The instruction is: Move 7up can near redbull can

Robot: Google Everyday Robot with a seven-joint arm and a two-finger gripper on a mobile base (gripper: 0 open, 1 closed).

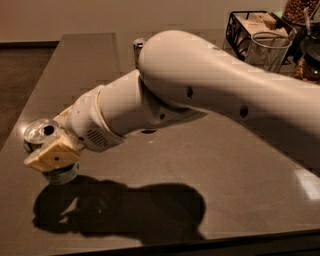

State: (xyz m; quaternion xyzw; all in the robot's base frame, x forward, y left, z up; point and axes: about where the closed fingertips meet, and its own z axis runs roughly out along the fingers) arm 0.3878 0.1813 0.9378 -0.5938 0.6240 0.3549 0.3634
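Observation:
The 7up can, with a silver top and a pale body, sits tilted at the table's front left, gripped between my cream fingers. My gripper is shut on it, and the can's base hangs just over its shadow on the dark table. The redbull can stands at the back of the table. Only its silver top and left side show behind my white arm, which crosses the view from the right.
A black wire basket with packets, a clear glass cup and a jar of nuts stand at the back right. The table's left edge runs close to the gripper, and the front edge lies below the shadow.

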